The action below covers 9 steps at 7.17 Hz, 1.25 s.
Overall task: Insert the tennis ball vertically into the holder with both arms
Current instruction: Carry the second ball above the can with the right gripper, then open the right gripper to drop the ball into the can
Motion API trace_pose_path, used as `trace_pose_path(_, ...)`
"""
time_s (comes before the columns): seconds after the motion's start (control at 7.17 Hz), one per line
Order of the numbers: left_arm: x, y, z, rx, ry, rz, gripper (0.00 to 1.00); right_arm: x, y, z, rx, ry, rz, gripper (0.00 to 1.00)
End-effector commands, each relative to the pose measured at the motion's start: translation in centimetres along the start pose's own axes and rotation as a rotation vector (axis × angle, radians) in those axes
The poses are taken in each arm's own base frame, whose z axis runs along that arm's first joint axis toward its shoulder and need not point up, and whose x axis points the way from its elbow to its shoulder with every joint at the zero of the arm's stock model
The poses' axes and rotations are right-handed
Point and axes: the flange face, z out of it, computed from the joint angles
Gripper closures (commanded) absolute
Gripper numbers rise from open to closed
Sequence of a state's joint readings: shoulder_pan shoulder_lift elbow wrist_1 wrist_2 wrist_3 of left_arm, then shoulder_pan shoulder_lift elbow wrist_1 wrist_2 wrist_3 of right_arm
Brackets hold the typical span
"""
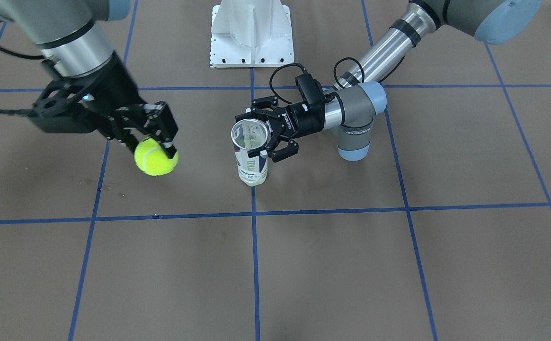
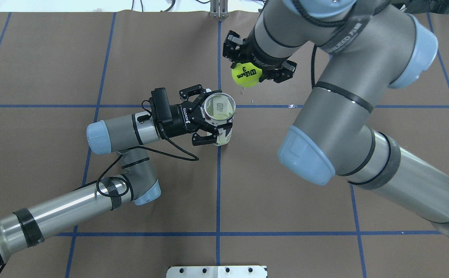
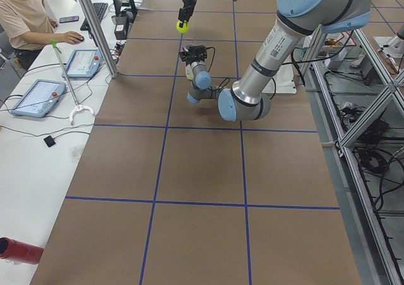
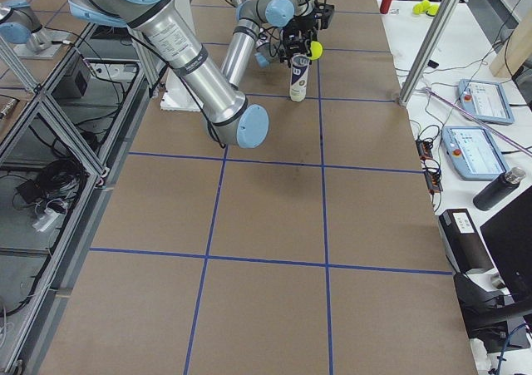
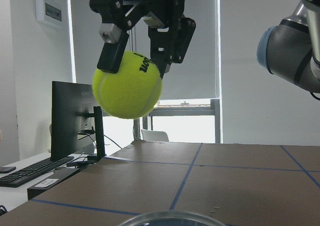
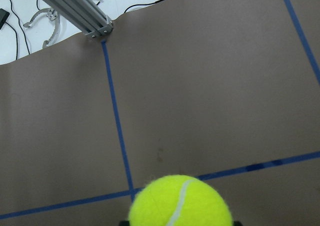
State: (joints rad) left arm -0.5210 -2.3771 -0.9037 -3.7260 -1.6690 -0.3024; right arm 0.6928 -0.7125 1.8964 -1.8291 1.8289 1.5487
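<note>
currently: left gripper (image 2: 205, 122) clasps upright holder (image 2: 218, 117); right gripper (image 2: 256, 66) pinches tennis ball (image 2: 246, 75) beside its mouth. next, presumably: centre ball above mouth, lower.

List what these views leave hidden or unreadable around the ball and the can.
- Holder bottom contact: hidden by its own body, overhead.
- Holder in the left wrist view: only the rim shows, cut by the bottom edge.
- Right claw: its fingers hidden behind the tennis ball.
- Left claw: too small in both side views.
</note>
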Motion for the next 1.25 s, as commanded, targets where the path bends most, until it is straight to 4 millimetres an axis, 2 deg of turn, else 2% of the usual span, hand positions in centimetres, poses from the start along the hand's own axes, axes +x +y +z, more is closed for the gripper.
trace_pose_path(0.0,0.1,0.0,0.0,0.001,-0.001,0.0,0.02,-2.2,3.9,-0.2,0.004,0.027,0.034,1.0)
trace_pose_path(0.14,0.1,0.0,0.0,0.001,-0.001,0.0,0.02,-2.5,4.5,0.1,0.014,0.028,0.026,1.0)
trace_pose_path(0.42,0.0,0.1,0.0,-0.001,-0.001,-0.001,0.02,-2.6,4.4,0.3,0.024,0.029,0.025,0.97)
trace_pose_path(0.56,0.1,0.1,0.0,-0.002,0.001,-0.002,0.02,-2.7,4.6,0.3,0.023,0.03,0.022,0.56)
trace_pose_path(0.7,0.1,0.1,0.0,-0.001,0.0,-0.002,0.02,-2.7,4.7,0.4,0.055,0.028,0.015,0.02)
trace_pose_path(1.11,0.3,0.2,0.0,-0.002,0.004,-0.004,0.02,-2.7,5.1,0.6,0.052,0.029,0.01,0.01)
